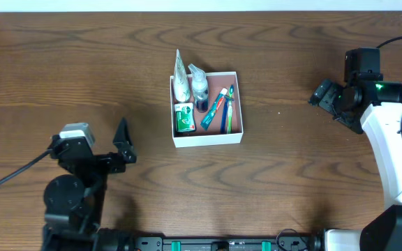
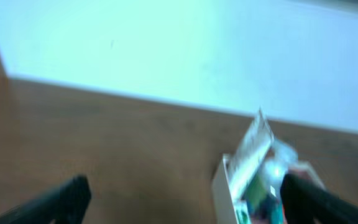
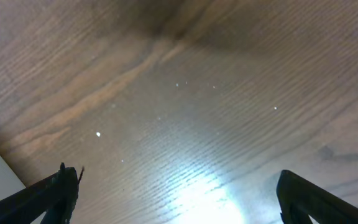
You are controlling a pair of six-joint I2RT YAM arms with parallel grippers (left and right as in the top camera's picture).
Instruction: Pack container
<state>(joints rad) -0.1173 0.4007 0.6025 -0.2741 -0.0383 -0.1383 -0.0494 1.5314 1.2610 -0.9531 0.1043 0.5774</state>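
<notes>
1. Nearest, on the left, the left hand [image 1: 124,144] hangs above the surface [image 1: 47,63]. Its dark fingers are spread apart with nothing between them. It faces the container, still moving clear of the packing.
2. Further in, at the middle, sits the container [image 1: 208,139], a shallow square box with thin white walls and a reddish-pink floor. It lies flat on dark, strongly grained wood.
3. Inside, the toiletries lie side by side, seemingly so that all of them fit. A green carton [image 1: 183,118] fills the near left corner. A crinkled white-and-green tube [image 1: 180,80] and a small clear bottle [image 1: 199,87] poke over the far wall. A pair of slim toothbrushes [image 1: 229,111] slants along the right.
4. Far right, well apart from the box, the right hand [image 1: 324,100] hovers with its fingers parted and empty. Below it is only bare, glossy wood.
</notes>
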